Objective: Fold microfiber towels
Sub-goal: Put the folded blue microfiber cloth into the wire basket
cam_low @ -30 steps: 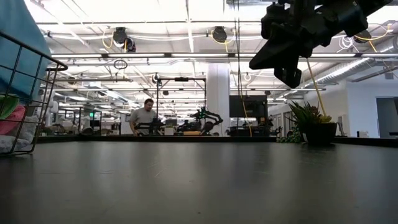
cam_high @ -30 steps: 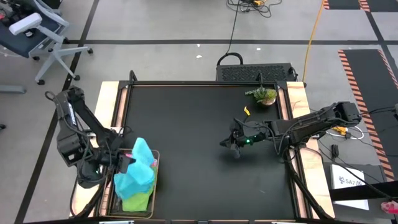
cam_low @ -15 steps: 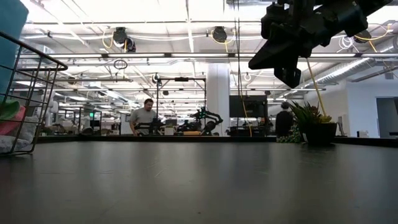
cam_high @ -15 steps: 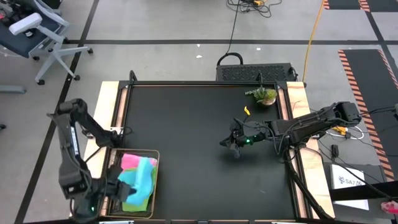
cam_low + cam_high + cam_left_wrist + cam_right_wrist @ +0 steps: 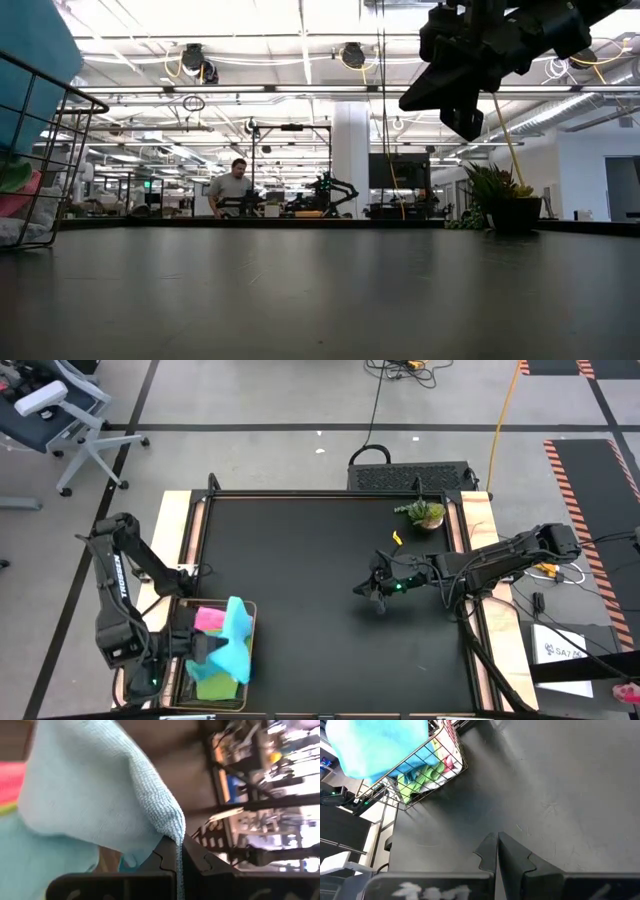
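The left gripper is clenched on the light blue towel, pinching a fold of it between its fingers and holding it up over the wire basket, which sits at the near left corner of the black worktop. The towel hangs bunched from the pinch, its long axis running from the far rim of the basket toward the near rim in the overhead view, its free end draping down into the basket. Under it, inside the basket, lie the pink towel toward the far side and the lime green towel toward the near side; the right wrist view shows both through the mesh. The right gripper hovers above the bare worktop well to the right of the basket, fingers pressed together and holding nothing. The potted plant stands at the far right corner of the worktop, well apart from the basket.
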